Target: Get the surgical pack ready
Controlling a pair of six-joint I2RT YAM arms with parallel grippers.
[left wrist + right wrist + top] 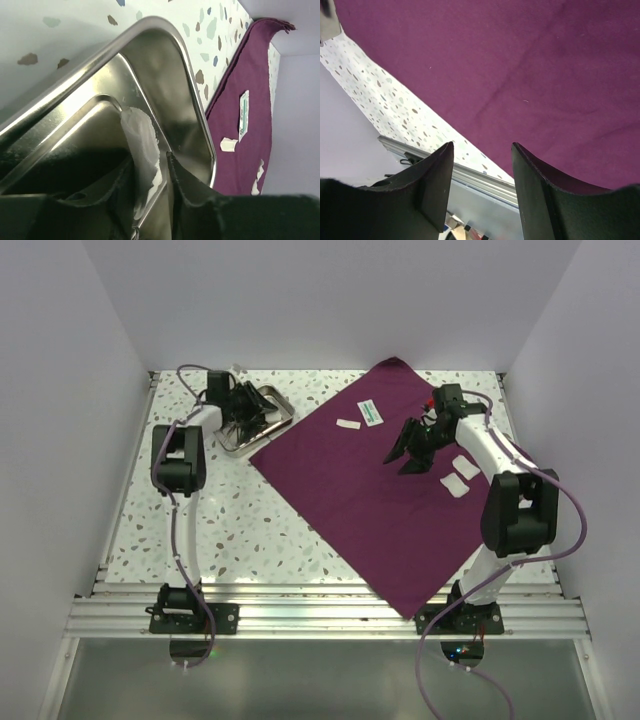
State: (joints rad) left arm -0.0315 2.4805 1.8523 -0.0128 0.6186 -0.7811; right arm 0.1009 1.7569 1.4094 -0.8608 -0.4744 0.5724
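The plum-purple cloth (370,490) lies spread flat like a diamond at centre right. The steel tray (283,406) sits on the table at the back left, just off the cloth's left corner. My left gripper (243,412) reaches into the tray (165,65) and its jaws (150,155) are opening to let go of a white gauze pad (140,135). Two more gauze pads (460,476) lie on the cloth's right side. A green-printed packet (372,412) and a small white packet (349,424) lie near its back corner. My right gripper (400,462) hovers open and empty over the cloth (520,60). Scissors and forceps are hidden.
White walls close in the speckled table (230,510) on the left, back and right. An aluminium rail (320,615) runs along the near edge and also shows in the right wrist view (470,175). In the left wrist view the cloth (250,65) and packets (243,115) lie beyond the tray.
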